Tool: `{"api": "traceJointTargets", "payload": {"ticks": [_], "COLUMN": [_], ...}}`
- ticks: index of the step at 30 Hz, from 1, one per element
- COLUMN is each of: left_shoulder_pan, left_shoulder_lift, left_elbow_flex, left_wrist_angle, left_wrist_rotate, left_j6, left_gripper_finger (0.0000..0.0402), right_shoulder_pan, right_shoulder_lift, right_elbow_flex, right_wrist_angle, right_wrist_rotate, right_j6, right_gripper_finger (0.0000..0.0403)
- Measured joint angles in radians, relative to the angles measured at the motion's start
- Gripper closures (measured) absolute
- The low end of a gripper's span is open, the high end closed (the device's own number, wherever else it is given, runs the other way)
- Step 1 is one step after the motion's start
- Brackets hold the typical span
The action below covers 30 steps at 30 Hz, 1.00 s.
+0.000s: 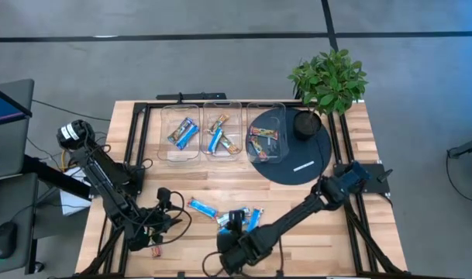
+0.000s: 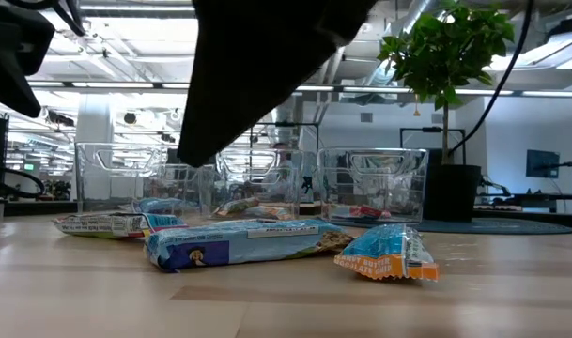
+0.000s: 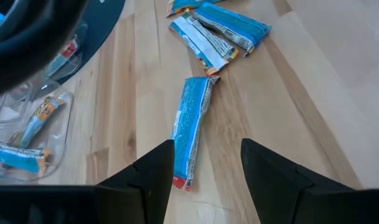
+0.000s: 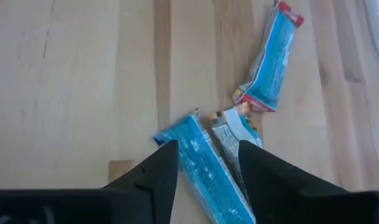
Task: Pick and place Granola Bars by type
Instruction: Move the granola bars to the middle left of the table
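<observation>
Loose granola bars lie near the table's near edge: a blue bar (image 1: 203,208) and a cluster of blue-wrapped bars (image 1: 243,220). My left gripper (image 1: 172,206) is open. In the left wrist view its fingertips (image 3: 208,149) stand on either side of the single blue bar's near end (image 3: 190,134). My right gripper (image 1: 234,225) is also open. It hovers over the cluster, with two blue bars (image 4: 205,158) between its fingertips (image 4: 208,146) and another bar (image 4: 271,59) beyond. More bars lie in three clear bins (image 1: 222,130).
The three bins stand in a row at the far side. The rightmost bin (image 1: 267,133) sits partly on a dark round mat (image 1: 313,159), which also carries a white stick mark (image 1: 303,166) and a potted plant (image 1: 329,77). A small red item (image 1: 156,249) lies near the left arm.
</observation>
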Motion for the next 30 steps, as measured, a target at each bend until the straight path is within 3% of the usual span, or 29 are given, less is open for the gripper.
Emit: {"api": "traceJointTargets", "payload": {"ticks": [14, 30], "left_shoulder_pan": [0.0, 0.0], "left_shoulder_lift": [0.0, 0.0], "left_elbow_flex": [0.0, 0.0], "left_wrist_angle": [-0.001, -0.002], "left_wrist_rotate": [0.031, 0.043], "left_j6": [-0.028, -0.045], "left_gripper_finger": [0.0221, 0.0221], "right_shoulder_pan": [-0.055, -0.122], "right_shoulder_lift": [0.015, 0.014], "right_elbow_flex": [0.002, 0.001], "right_wrist_angle": [-0.026, -0.107], "right_wrist_rotate": [-0.2, -0.263], "right_j6": [-0.07, -0.158], "right_gripper_finger": [0.0253, 0.0196]}}
